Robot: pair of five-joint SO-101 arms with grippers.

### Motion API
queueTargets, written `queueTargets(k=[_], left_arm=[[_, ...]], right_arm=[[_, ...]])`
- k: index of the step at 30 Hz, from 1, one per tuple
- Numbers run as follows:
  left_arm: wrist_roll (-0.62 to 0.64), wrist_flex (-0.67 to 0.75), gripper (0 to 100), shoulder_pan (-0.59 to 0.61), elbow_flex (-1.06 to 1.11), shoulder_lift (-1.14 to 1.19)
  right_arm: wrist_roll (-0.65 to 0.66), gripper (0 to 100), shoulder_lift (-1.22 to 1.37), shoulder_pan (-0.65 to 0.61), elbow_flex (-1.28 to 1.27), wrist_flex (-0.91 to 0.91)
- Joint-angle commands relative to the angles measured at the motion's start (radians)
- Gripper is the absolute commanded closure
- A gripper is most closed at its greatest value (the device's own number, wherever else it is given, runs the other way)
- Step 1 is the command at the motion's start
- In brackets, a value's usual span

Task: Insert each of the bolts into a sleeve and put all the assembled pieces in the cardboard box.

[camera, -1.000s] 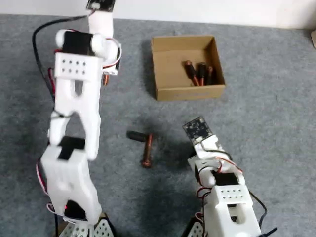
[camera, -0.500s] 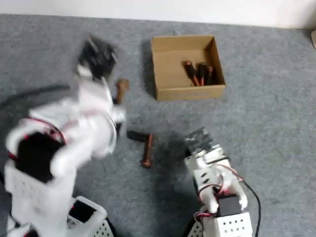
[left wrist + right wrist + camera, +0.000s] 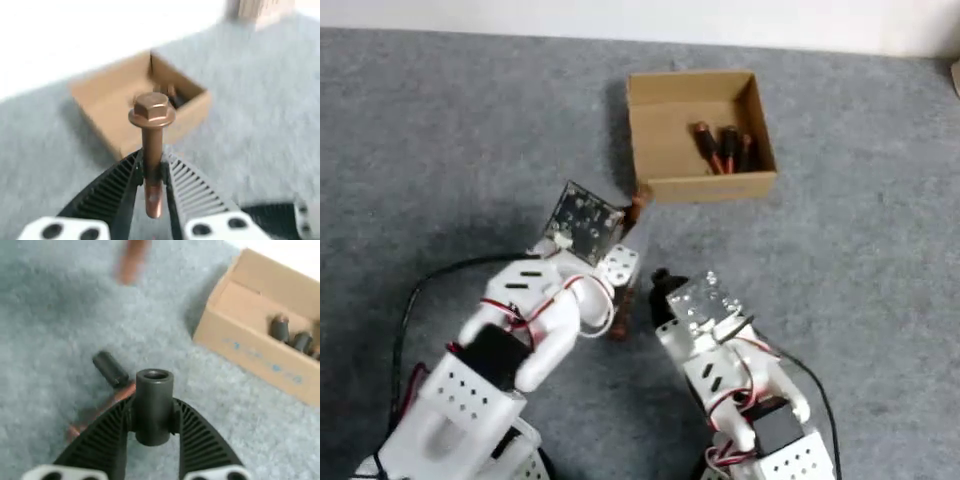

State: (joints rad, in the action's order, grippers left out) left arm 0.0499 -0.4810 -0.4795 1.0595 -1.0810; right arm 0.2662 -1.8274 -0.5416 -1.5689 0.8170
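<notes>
My left gripper (image 3: 631,218) is shut on a copper bolt (image 3: 639,203), held head-up just off the near left corner of the cardboard box (image 3: 670,140). In the left wrist view the bolt (image 3: 152,145) stands upright between the fingers, with the box (image 3: 107,107) behind it. My right gripper (image 3: 661,287) is shut on a black sleeve (image 3: 660,277), close to the right of the left gripper; the sleeve (image 3: 154,402) stands with its bore facing up. Three assembled pieces (image 3: 724,146) lie in the box.
A second bolt (image 3: 619,312) lies on the grey carpet between the two arms, partly under the left arm. The right wrist view has a loose black sleeve (image 3: 111,369) beside that bolt (image 3: 102,410), and the box (image 3: 265,357) beyond.
The left arm moved from the far left with the bolt to the box's near corner. The right arm moved forward and left, carrying the sleeve toward the left gripper.
</notes>
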Motion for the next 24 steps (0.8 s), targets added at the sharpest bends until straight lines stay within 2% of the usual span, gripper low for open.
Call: queueTargets(k=[1,4,7,14,19,24], left_arm=[[0.000,0.265,99,-0.008,0.099,-0.035],[0.000,0.377,99,-0.015,0.214,-0.035],[-0.006,0.427,99,-0.007,0.288,-0.036],[-0.008,0.423,99,-0.015,0.302,-0.059],[0.000,0.423,99,-0.018,0.317,-0.220],[0.110,0.405,99,-0.033,0.375,-0.337]], right_arm=[[-0.012,99.3,-0.012,-0.039,0.094,-0.035],[-0.012,99.3,-0.012,-0.068,0.097,-0.031],[-0.012,99.3,-0.012,-0.065,0.097,-0.030],[-0.012,99.3,-0.012,-0.065,0.094,-0.028],[-0.012,99.3,-0.012,-0.068,0.062,-0.033],[-0.012,99.3,-0.012,-0.065,0.059,-0.035]])
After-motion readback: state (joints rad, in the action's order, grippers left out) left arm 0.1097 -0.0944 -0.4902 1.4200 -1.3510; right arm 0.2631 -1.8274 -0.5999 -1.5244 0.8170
